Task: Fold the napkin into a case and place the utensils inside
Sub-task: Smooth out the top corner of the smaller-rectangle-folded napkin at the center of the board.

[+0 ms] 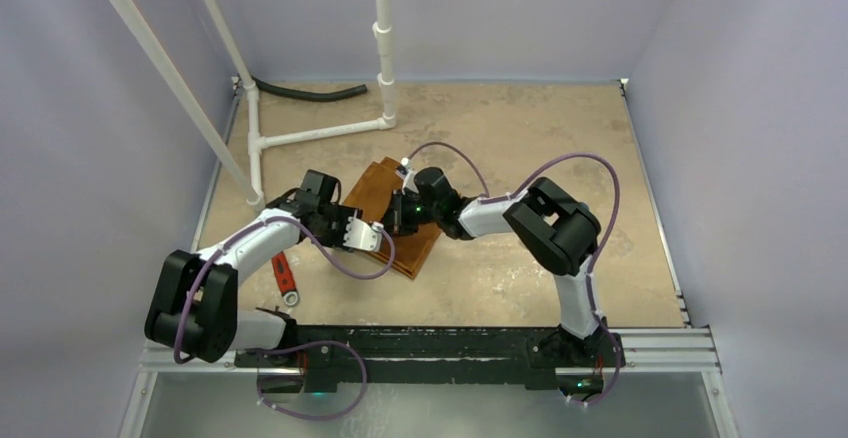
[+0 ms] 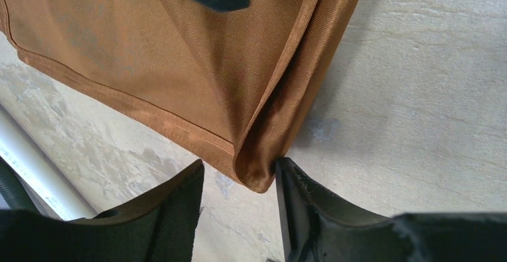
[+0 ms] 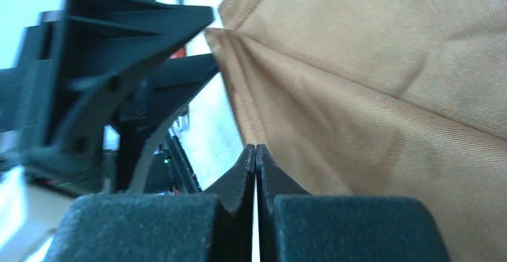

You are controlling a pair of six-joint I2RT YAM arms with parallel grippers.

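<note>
The folded napkin (image 1: 378, 186) lies mid-worktop (image 1: 520, 138), long axis running far to near. 1 folded corner sits between my left pincer's (image 2: 239, 167) parted fingers, touching 1 of them. My right pincer (image 3: 256, 149) is pressed together against the cloth, though I cannot tell if it grips.

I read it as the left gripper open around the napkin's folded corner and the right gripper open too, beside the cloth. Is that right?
Not quite: the right gripper is shut, not open. The right wrist view shows its fingers pressed together beside the napkin. The rest holds: the left gripper is open, with the napkin's folded corner between its fingers.
</note>
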